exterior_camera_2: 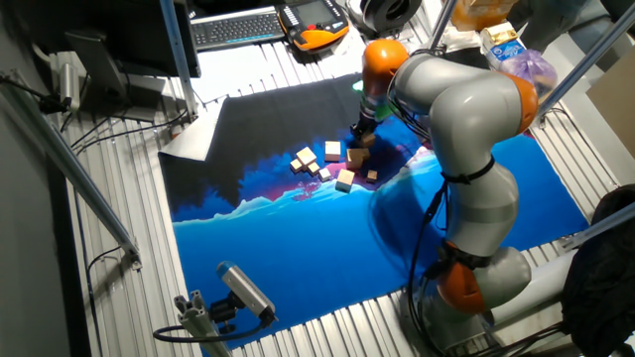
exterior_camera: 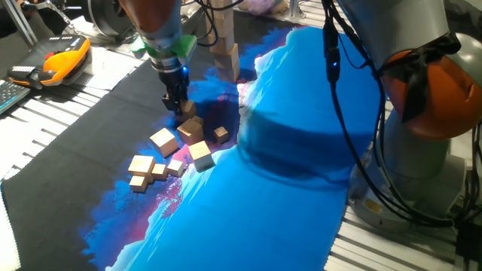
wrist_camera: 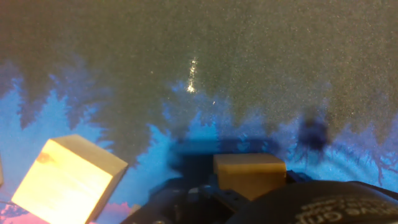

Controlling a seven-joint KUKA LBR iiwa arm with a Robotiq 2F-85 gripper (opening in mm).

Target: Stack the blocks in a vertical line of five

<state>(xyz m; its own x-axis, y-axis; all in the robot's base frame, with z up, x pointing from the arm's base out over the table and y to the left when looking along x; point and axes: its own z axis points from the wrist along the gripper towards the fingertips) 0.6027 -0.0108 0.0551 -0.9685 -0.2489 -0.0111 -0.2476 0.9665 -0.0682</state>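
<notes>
Pincer low over the mat — pinching a small block — loose blocks nearby.

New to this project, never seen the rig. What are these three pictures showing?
One grey-and-orange robot arm works over a table under a blue-and-black printed mat. Two pictures come from fixed cameras on different sides; the third looks along the fingers from the hand. Small plain light-tan wooden cubes lie scattered on the mat, and a tall stack of them stands behind. The black two-finger gripper is low by the cubes. The hand view shows a tan block between the fingers, apparently held.
</notes>
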